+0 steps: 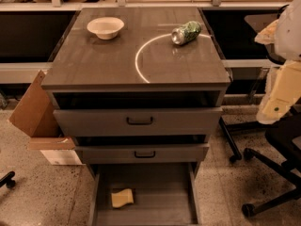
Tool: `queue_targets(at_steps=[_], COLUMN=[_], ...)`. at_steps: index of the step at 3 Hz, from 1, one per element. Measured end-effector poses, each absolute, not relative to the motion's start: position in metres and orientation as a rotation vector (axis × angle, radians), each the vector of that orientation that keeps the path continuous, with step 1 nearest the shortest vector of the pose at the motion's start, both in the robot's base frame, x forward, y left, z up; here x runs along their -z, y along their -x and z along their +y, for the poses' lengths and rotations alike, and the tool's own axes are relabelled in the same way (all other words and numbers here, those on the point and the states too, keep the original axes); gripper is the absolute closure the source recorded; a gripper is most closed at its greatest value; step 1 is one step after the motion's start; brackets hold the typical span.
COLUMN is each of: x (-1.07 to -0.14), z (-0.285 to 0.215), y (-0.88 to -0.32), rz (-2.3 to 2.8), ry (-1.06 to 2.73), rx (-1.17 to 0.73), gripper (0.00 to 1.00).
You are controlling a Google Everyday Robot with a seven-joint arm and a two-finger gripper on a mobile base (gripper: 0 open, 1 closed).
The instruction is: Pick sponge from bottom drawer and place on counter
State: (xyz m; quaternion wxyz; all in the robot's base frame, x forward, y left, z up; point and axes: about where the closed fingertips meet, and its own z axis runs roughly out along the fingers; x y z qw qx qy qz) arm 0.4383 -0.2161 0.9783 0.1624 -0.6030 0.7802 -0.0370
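Listing items: sponge [122,197] lying on the floor of the open bottom drawer [160,210], not yet picked; counter [103,60] awaiting it; my gripper [276,102] raised right of the counter, well apart, fully open.

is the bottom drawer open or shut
Open: the bottom drawer is pulled out, sponge on its floor; tool at right edge.

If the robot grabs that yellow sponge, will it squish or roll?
Probably squishes: the sponge looks soft, with curved edges. Likely light, being small. Lying flat in the bottom drawer, it shouldn't roll. The hand is at the right edge.
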Motion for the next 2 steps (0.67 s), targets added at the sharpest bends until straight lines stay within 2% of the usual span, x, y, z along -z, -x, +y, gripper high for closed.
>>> queue_targets(at_steps=[1, 2], x=[-0.978, -0.947], z=[-0.216, -0.2], y=[-0.438, -0.428], rz=[2.226, 2.197], ry=[1.72, 1.725], rx=[0.105, 0.01], gripper=[0.0, 0.0])
